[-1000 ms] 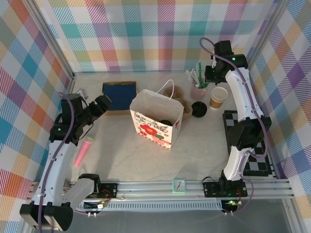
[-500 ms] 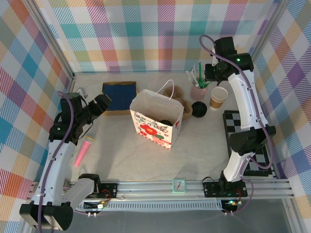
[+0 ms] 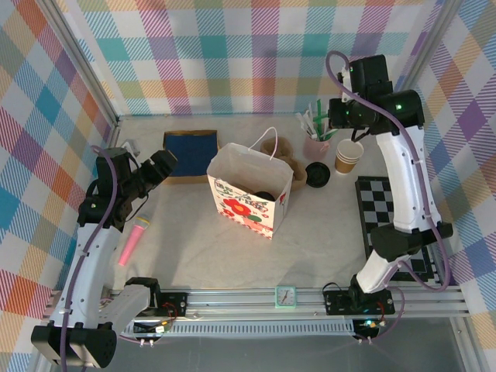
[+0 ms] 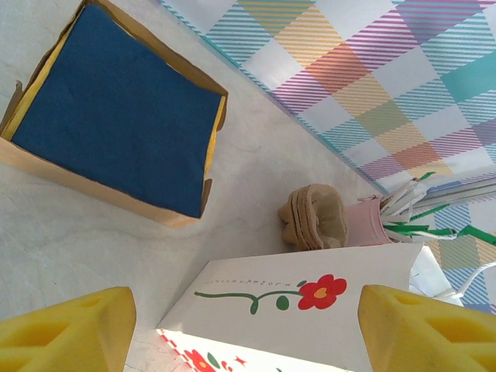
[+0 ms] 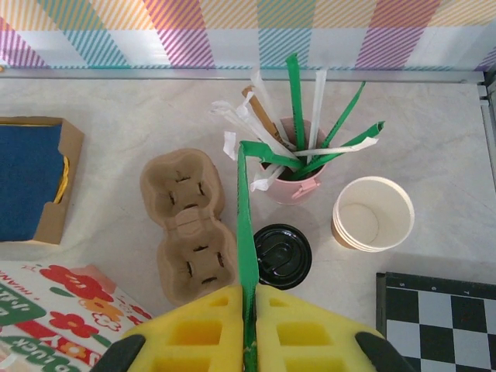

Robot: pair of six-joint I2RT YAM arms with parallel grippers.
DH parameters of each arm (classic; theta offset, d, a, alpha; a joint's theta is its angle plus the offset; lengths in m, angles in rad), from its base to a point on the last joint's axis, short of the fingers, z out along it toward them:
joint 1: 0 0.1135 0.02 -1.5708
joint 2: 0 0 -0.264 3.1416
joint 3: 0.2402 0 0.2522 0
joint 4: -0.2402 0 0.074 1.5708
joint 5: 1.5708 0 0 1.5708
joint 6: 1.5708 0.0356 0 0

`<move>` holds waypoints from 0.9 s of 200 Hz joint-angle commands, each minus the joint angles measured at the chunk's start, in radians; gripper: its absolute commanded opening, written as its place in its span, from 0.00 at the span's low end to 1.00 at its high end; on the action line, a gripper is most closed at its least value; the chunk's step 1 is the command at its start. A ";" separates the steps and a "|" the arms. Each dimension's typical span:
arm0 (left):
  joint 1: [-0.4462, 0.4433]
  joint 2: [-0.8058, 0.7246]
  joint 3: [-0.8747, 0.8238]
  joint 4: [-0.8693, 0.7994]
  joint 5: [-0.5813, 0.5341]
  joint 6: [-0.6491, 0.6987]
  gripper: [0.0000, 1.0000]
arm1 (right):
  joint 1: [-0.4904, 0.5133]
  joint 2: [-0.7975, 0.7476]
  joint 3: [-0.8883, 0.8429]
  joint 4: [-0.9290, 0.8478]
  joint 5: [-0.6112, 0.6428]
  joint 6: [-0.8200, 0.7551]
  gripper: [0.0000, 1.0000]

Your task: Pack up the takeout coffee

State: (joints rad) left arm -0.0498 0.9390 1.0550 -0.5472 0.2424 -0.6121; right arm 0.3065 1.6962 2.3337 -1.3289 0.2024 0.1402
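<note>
The white flowered bag (image 3: 249,190) stands open mid-table. Inside it a round black lid (image 3: 265,195) marks the takeout coffee; its cup is hidden by the bag wall. My right gripper (image 5: 248,291) is shut on a green wrapped straw (image 5: 246,217), whose far end reaches the pink cup of straws (image 5: 291,182). From above, this gripper (image 3: 333,122) hangs over that cup. My left gripper (image 3: 165,165) hovers left of the bag, open with nothing between its yellow fingers (image 4: 70,333). The bag's side (image 4: 310,298) lies just ahead of it.
A second black lid (image 5: 283,256) lies between the brown cup tray (image 5: 190,225) and the lidless paper cups (image 5: 372,215). A box of blue napkins (image 3: 190,145) sits back left. A checkerboard (image 3: 399,225) lies right, a pink marker (image 3: 133,240) left, a small clock (image 3: 285,295) at the front rail.
The right arm's elbow has swung up and to the right while its gripper stayed over the pink cup with the straw. The left arm has not moved.
</note>
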 commanded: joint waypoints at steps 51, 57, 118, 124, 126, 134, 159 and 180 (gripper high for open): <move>0.008 -0.011 0.037 0.007 0.000 0.012 0.76 | 0.088 -0.100 0.036 -0.021 -0.041 -0.037 0.12; 0.008 -0.010 0.037 0.007 0.001 0.013 0.76 | 0.097 -0.106 0.037 -0.018 -0.055 -0.039 0.12; 0.006 -0.011 0.024 0.013 0.008 0.008 0.75 | 0.129 -0.192 -0.035 0.065 -0.364 -0.040 0.13; 0.007 -0.014 0.022 0.012 0.006 0.008 0.75 | 0.130 -0.197 -0.037 0.070 -0.388 -0.036 0.13; 0.007 -0.015 0.021 0.011 0.006 0.009 0.75 | 0.130 -0.199 -0.038 0.072 -0.395 -0.036 0.13; 0.007 -0.018 0.019 0.009 0.002 0.011 0.75 | 0.131 -0.206 -0.042 0.078 -0.425 -0.033 0.13; 0.007 -0.026 0.016 0.001 0.001 0.014 0.75 | 0.131 -0.224 -0.056 0.096 -0.527 -0.024 0.14; 0.008 -0.031 0.014 0.001 0.001 0.014 0.75 | 0.132 -0.231 -0.064 0.105 -0.603 -0.014 0.14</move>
State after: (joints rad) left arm -0.0498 0.9302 1.0630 -0.5476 0.2424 -0.6121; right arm 0.4324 1.4822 2.2848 -1.2617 -0.2531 0.1158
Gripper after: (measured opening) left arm 0.753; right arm 0.138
